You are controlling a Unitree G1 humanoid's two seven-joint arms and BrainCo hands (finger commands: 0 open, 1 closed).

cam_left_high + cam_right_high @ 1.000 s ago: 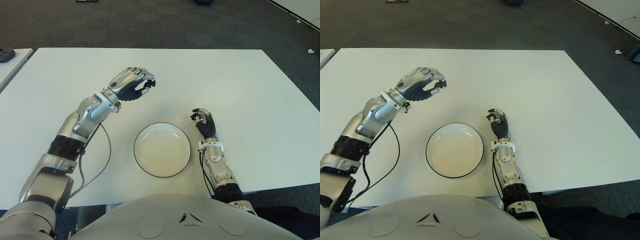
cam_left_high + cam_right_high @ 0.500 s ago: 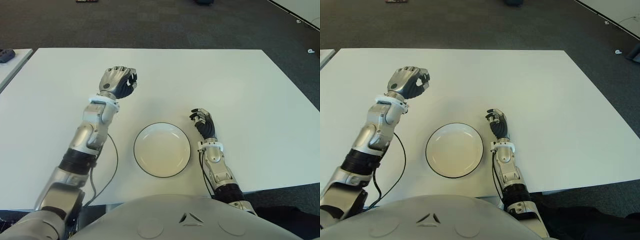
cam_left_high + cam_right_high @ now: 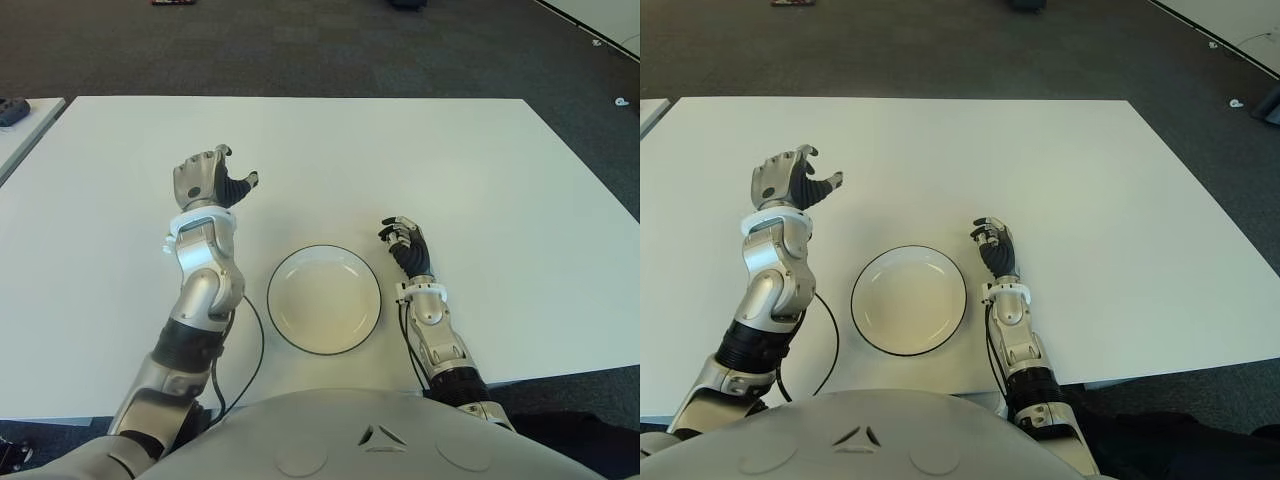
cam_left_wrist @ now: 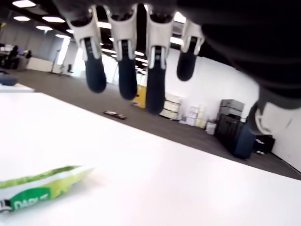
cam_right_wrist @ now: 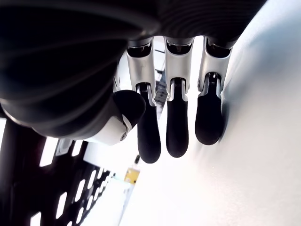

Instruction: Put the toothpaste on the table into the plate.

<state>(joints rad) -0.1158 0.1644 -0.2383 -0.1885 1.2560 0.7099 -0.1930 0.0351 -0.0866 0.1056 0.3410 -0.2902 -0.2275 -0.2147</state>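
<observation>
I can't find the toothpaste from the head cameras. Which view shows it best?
The left wrist view: a green-and-white toothpaste tube lies on the white table, below the open left hand. Neither eye view shows it, nor does the right wrist view.

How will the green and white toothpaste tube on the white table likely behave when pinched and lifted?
The green and white toothpaste tube tapers to a flat crimped end, so it probably dents and sags when pinched. Lying flat on the white table, it seems unlikely to roll. Its smooth skin might slip in the left hand.
</observation>
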